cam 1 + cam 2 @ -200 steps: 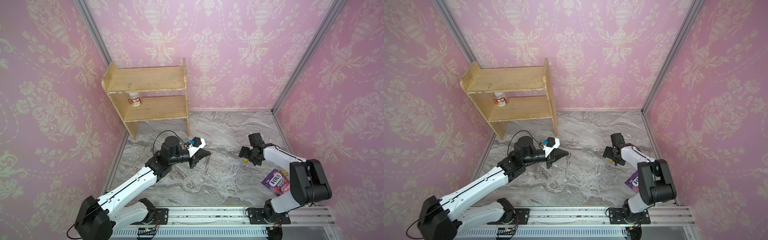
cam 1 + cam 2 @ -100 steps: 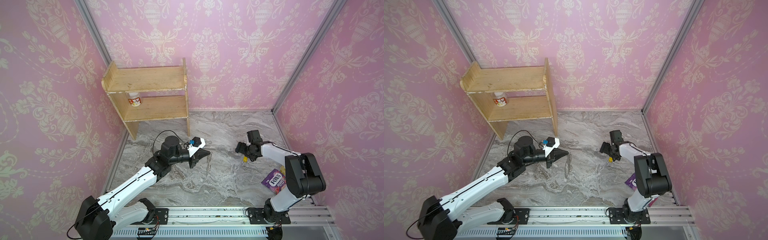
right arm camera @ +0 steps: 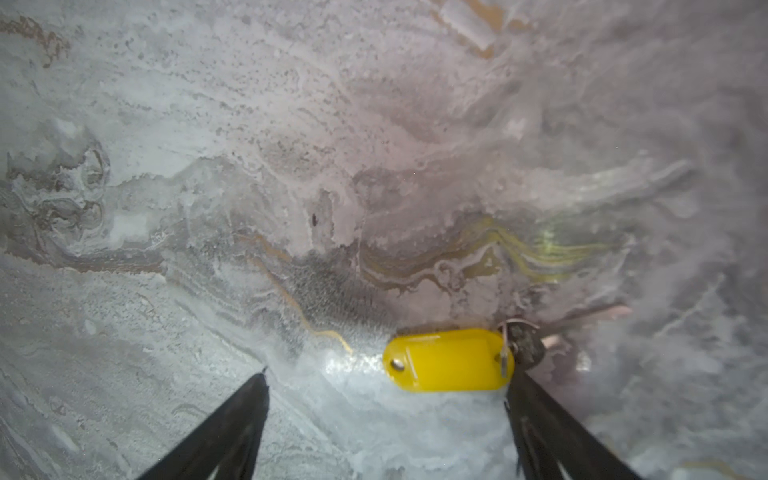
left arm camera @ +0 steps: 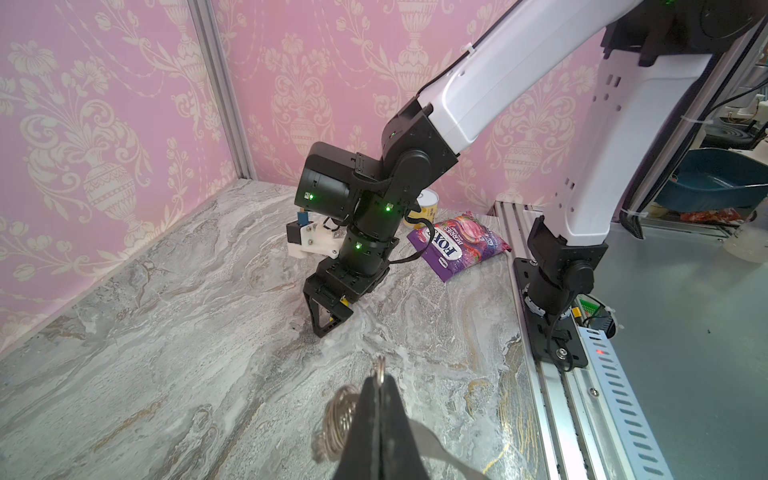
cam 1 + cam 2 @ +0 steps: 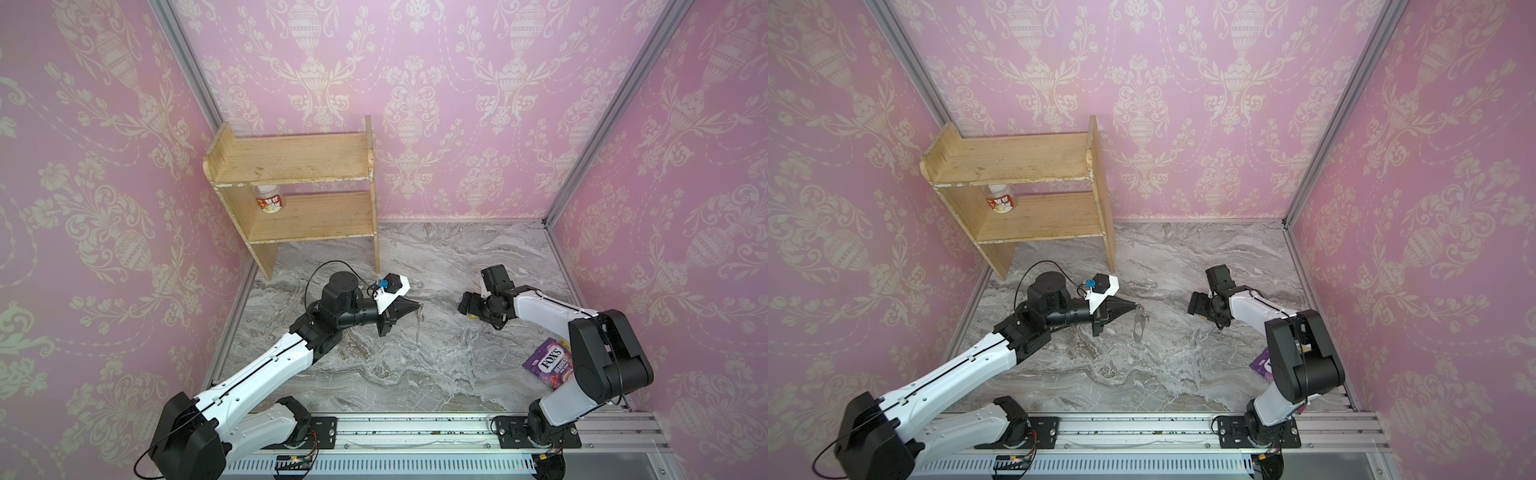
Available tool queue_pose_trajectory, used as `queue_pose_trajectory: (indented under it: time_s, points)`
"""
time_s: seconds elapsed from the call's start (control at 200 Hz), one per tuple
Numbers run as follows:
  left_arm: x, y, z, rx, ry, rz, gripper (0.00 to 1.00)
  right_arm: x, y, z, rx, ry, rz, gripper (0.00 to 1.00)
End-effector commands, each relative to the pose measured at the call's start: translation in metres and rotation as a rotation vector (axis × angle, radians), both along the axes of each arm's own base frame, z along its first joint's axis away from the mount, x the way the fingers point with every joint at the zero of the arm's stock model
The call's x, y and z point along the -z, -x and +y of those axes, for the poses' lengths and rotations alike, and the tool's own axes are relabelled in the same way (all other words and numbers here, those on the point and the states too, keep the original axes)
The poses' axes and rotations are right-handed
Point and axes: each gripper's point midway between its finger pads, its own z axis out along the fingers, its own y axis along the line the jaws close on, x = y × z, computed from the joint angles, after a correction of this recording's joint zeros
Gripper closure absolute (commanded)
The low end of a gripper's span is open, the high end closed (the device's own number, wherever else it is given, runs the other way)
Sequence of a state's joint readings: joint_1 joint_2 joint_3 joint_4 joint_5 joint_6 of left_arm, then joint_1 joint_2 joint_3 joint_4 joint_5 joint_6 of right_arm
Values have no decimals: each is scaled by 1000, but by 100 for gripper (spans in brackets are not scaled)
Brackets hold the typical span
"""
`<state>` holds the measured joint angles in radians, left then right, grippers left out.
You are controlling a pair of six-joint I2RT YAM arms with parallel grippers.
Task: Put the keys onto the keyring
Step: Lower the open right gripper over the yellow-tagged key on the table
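Right tool [image 3: 386, 374] now nearer centre, over keys [image 3: 446, 360] (jaws wide apart)

place: robot test cell | signs: wallpapered panels [image 5: 457, 104], aluminium frame posts [image 5: 611, 112], arm-mount rail [image 5: 415, 432], marble-print tabletop [image 5: 436, 374]

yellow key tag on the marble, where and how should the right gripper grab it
Pinch the yellow plastic key tag across its short width, mid-body, from straight above: it lies flat on the grey marble tabletop, and this likely keeps its small metal loop free.
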<state>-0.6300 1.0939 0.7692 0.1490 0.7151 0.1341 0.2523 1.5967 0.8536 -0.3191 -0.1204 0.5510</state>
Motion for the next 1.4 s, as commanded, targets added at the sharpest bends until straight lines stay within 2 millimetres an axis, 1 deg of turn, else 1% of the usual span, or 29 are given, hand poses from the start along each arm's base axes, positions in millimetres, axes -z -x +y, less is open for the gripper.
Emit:
queue_pose_trajectory:
  time_s: [0.0, 0.085, 0.22, 0.32, 0.385, 0.45, 0.565, 0.635, 0.705, 0.805, 0.916, 1.001, 1.066, 1.131, 1.231, 1.396]
  points:
    - [-13, -1, 4, -13, 21, -45, 100, 8, 10, 8, -45, 14, 58, 9]
    - [-15, -1, 4, -15, 21, -45, 100, 5, 11, 0, -37, 56, 60, 10]
    - [-17, -1, 5, -22, 18, -44, 100, -9, 23, -16, -21, 123, 45, 13]
    - [-18, -3, 4, -23, 21, -46, 100, -20, 30, -30, -24, 193, 36, 21]
    - [-19, -4, 4, -25, 26, -48, 100, -28, 28, -38, -11, 232, 16, 24]
    - [-19, -4, 4, -25, 28, -45, 100, -30, 24, -43, 6, 242, 0, 27]
    - [-18, -4, 5, -30, 27, -49, 100, -23, 16, -47, 39, 226, 12, 30]
    - [-18, -5, 6, -37, 26, -49, 100, -18, 7, -43, 57, 171, -4, 29]
    - [-18, -5, 7, -42, 22, -51, 100, -13, -1, -40, 46, 138, -16, 25]
    - [-18, -6, 8, -50, 18, -55, 100, -12, -17, -34, -15, 142, -32, 19]
    - [-18, -7, 9, -55, 16, -56, 100, -11, -30, -22, -94, 113, -31, 15]
    - [-17, -9, 8, -58, 15, -54, 100, -7, -34, -7, -155, 50, -10, 15]
    - [-17, -9, 8, -60, 15, -52, 100, -2, -33, 5, -203, -10, 20, 15]
    - [-17, -10, 8, -60, 15, -53, 100, 4, -27, 16, -243, -58, 65, 15]
    - [-17, -11, 8, -60, 15, -51, 100, 8, -16, 25, -287, -76, 109, 16]
    - [-19, -11, 8, -58, 17, -52, 100, 7, 10, 31, -316, -61, 159, 17]
